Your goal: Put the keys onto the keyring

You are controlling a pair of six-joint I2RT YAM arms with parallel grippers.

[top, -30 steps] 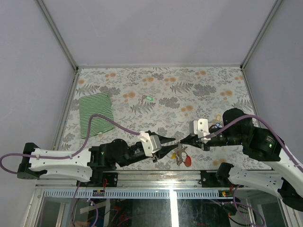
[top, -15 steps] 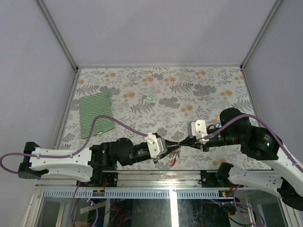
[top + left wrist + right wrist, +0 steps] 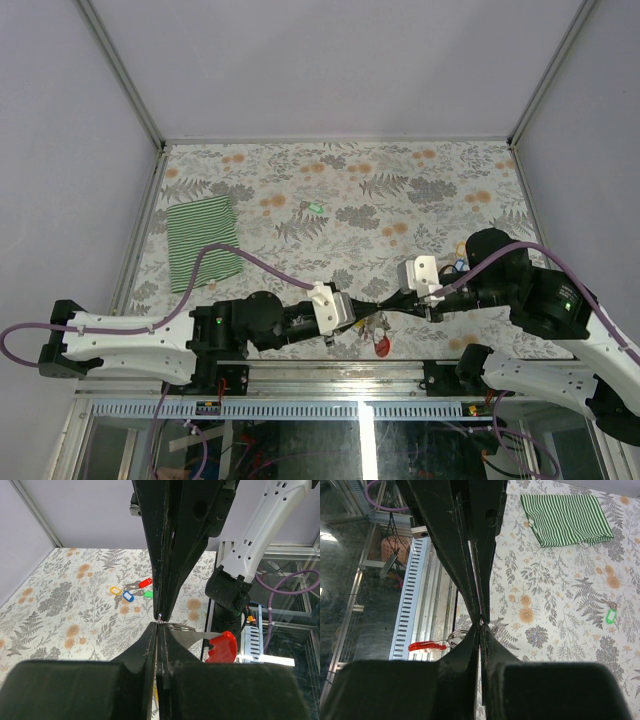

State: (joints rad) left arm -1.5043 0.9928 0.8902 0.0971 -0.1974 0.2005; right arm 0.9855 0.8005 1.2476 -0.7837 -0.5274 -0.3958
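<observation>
Where right pincer (image 3: pixel 384 305) pinches, keyring (image 3: pixel 379 340) dangling

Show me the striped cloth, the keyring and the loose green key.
striped cloth (image 3: pixel 203 243), top view, its middle.
keyring (image 3: pixel 223 647), left wrist view, its red end.
green key (image 3: pixel 611 616), right wrist view, its plastic head.

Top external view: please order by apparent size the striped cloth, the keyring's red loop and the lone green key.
1. striped cloth, clearly largest.
2-3. keyring's red loop and green key: both tiny, too alike to rank.
</observation>
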